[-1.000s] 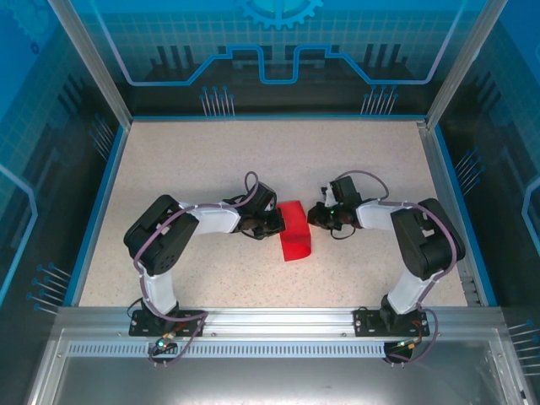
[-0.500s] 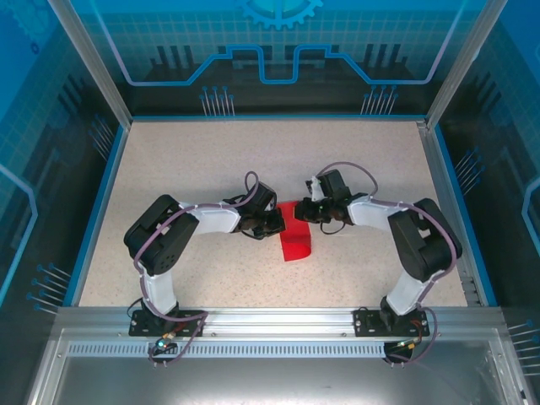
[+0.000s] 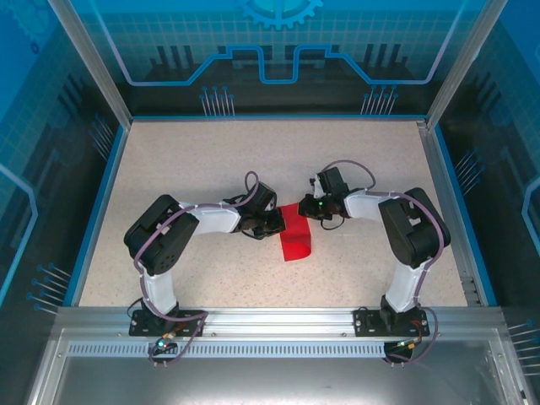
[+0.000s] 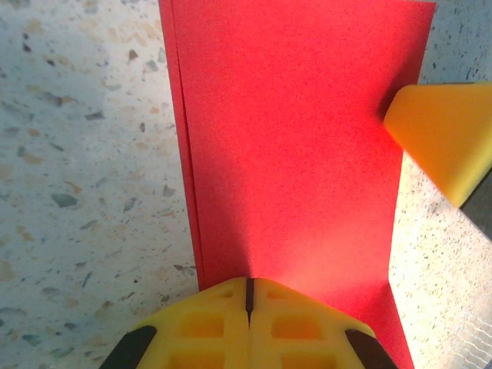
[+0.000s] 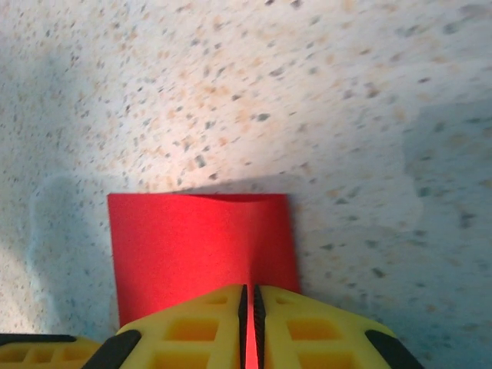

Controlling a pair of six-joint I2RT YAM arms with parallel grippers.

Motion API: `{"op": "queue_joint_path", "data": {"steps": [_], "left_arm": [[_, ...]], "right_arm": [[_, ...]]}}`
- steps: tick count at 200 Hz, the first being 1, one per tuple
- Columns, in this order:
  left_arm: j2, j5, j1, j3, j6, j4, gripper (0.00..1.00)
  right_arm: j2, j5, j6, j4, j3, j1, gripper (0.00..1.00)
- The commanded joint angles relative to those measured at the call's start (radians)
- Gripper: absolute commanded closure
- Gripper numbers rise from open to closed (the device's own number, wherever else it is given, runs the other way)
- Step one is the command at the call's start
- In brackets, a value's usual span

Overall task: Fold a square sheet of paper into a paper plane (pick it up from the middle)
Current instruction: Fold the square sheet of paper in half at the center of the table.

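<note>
Presently: paper (image 3: 295,238), folded double, mid-table (image 3: 211,160) between two grippers; an early fold in hand, we judge.
Item, bright red, plain, a tall rectangle lying flat; we note two layers along one long edge and a slight bow at its far end. Left gripper (image 4: 248,286): fingers shut tight at the paper's edge; pinching or merely pressing, we cannot tell. Right gripper (image 5: 247,292): fingers nearly together, red showing in the slit, but not holding the paper's edge. Next, we reckon: one side pins while the other carries its edge over squarely, slowly, without tearing.
</note>
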Motion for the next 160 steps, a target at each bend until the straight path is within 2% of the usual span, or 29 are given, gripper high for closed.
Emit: {"op": "queue_joint_path", "data": {"steps": [1,77,107,160], "left_arm": [[0.056,-0.037,-0.004,-0.042,0.038,-0.178,0.98],[0.058,-0.036,-0.005,-0.033,0.042,-0.182,0.99],[0.062,-0.035,-0.005,-0.027,0.043,-0.183,0.99],[0.061,-0.035,-0.005,-0.026,0.044,-0.191,0.99]], "right_arm": [[0.016,0.055,0.016,-0.013,-0.007,-0.045,0.86],[-0.165,-0.026,0.008,0.083,-0.078,-0.017,0.85],[-0.085,-0.041,0.003,0.022,0.003,0.024,0.85],[0.055,-0.034,0.021,0.002,0.091,0.032,0.86]]}}
